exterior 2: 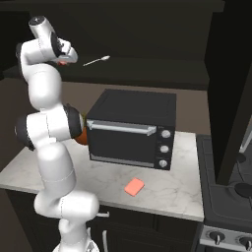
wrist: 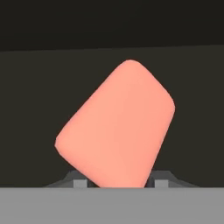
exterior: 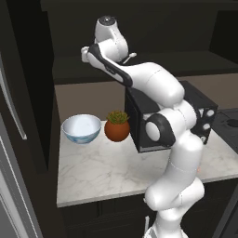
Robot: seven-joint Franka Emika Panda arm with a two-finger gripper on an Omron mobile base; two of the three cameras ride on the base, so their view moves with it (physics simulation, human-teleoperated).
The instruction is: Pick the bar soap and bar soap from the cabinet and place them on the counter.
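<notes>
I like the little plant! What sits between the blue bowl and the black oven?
The potted plant stands between the bowl and the toaster oven, seen in the left base view.

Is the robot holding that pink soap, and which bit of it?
Yes, it looks so: the end effector has a bar soap between its fingertips, which press the near end of the bar on both sides.
</notes>
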